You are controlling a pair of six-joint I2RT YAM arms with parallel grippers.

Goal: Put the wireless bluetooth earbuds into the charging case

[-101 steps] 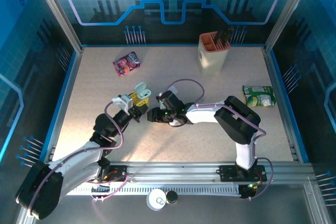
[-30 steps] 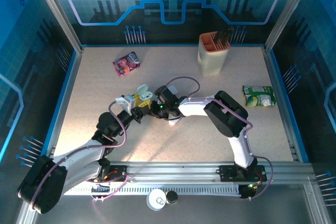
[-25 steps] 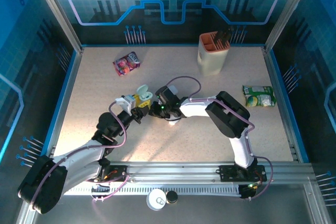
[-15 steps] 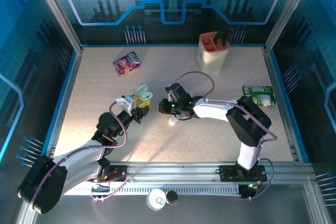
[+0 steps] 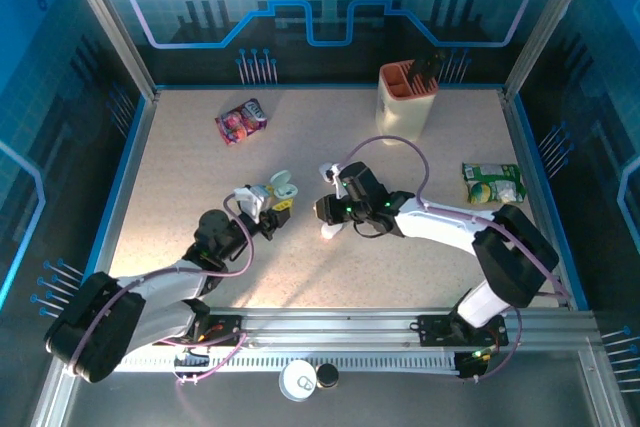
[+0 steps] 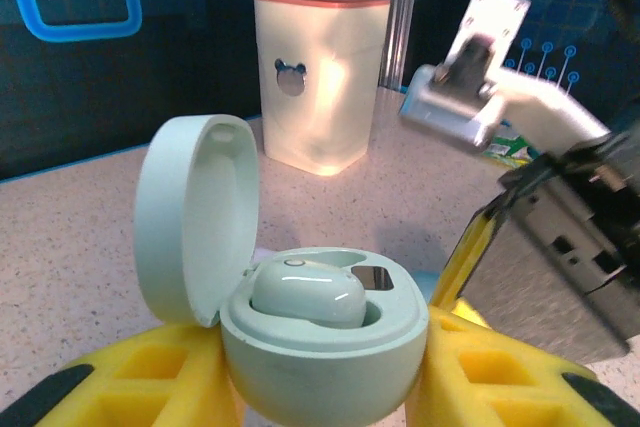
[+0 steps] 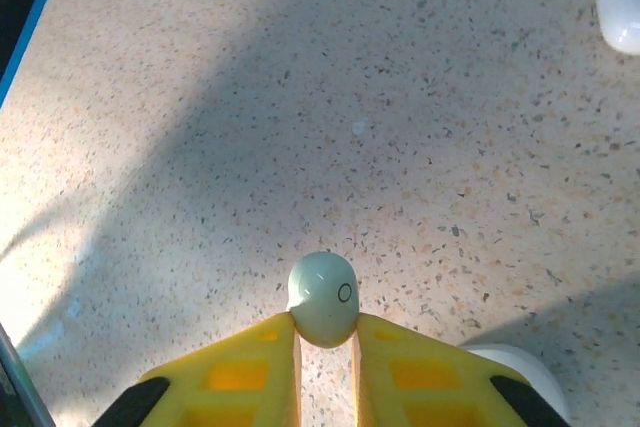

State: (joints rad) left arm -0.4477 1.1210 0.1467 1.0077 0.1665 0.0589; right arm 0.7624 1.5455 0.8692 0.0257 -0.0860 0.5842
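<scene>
Insertion under way: left hand [image 6: 320, 399] grips open case [image 6: 330, 347], one bud [image 6: 305, 292] seated. The right hand [image 7: 325, 335] pinches a second bud [image 7: 323, 299]; next, align it over the free socket [image 6: 378, 278].

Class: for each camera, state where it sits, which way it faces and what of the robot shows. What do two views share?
Top external: above, behind, looking down; left arm and right arm show.
Left wrist: faces across the table; left gripper clamps the open charging case.
Right wrist: faces down at the table; right gripper pinches an earbud.
Top and left wrist share the cream holder.
</scene>
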